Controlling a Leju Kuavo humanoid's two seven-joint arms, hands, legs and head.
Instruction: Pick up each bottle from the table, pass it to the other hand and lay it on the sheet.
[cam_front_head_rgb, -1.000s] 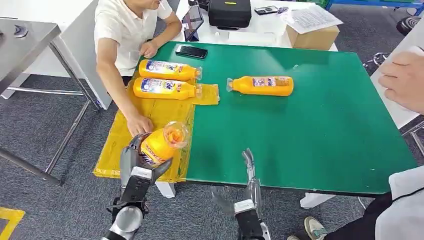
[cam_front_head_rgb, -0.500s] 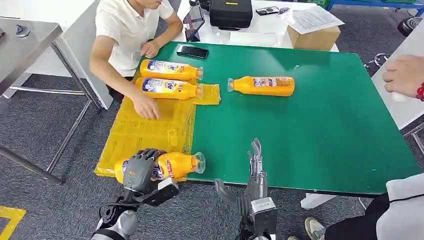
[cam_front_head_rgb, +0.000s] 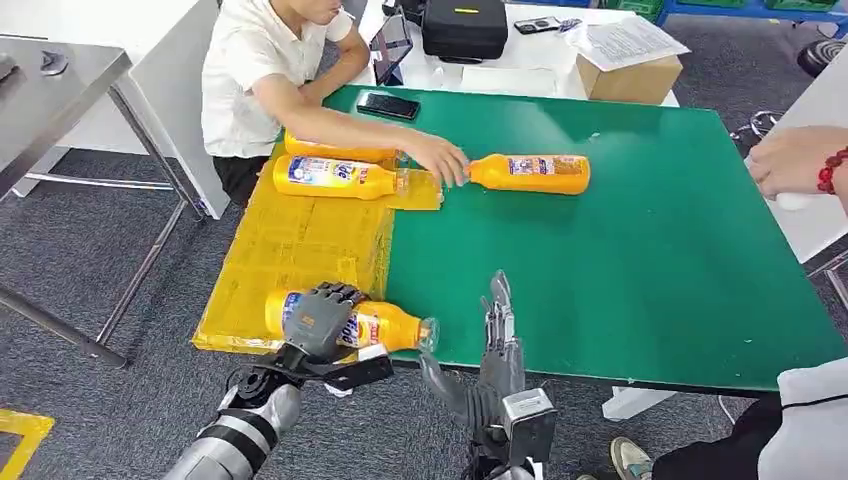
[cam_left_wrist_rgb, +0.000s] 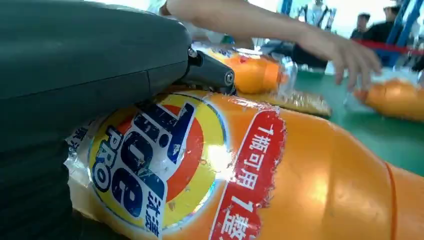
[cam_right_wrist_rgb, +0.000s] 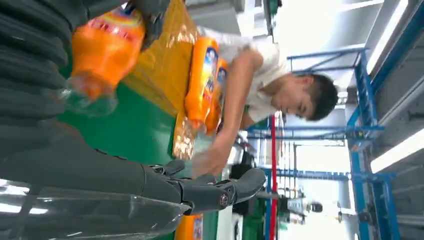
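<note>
1. Left hand (cam_front_head_rgb: 322, 318) has its fingers wrapped over the orange plastic detergent bottle with the blue-and-yellow label (cam_front_head_rgb: 385, 327). That bottle lies on its side at the near edge of the yellow plastic sheet (cam_front_head_rgb: 300, 245), clear cap poking out over the green table top (cam_front_head_rgb: 620, 260). In the left wrist view the label sits right against the hand; the grasp is not let go.
2. Two more orange bottles (cam_front_head_rgb: 335, 175) lie side by side at the far end of the sheet. I count those as delivered.
3. Right hand (cam_front_head_rgb: 497, 345) stands at the table's near edge, fingers straight and spread, holding nothing.
4. A seated person's hand (cam_front_head_rgb: 440, 160) touches the neck end of the last orange bottle (cam_front_head_rgb: 530, 172), which lies on the green top just beside the sheet.
5. My judgement: third bottle is about laid, release pending. One bottle remains to pick, pass and lay.
</note>
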